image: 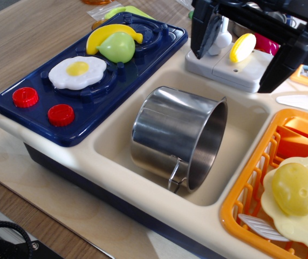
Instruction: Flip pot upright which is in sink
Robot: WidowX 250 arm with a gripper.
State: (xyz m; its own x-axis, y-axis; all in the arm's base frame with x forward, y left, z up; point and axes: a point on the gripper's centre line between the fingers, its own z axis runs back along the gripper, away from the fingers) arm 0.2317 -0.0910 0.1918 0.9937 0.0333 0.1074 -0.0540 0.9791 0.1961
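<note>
The shiny steel pot [170, 135] lies on its side in the cream sink [251, 116]. Its open mouth faces right and toward the front, and a thin wire handle [176, 181] shows at its lower rim. My black gripper [232, 73] hangs open and empty above the back edge of the sink, over the faucet base. Its left finger [201, 38] and right finger [283, 65] stand wide apart, above and behind the pot, not touching it.
A white faucet block [234, 70] with a yellow toy food piece on it stands behind the sink. The blue stove [89, 108] on the left holds a fried egg, a banana and a green pear. The orange dish rack [245, 199] on the right holds a plate and a potato [294, 189].
</note>
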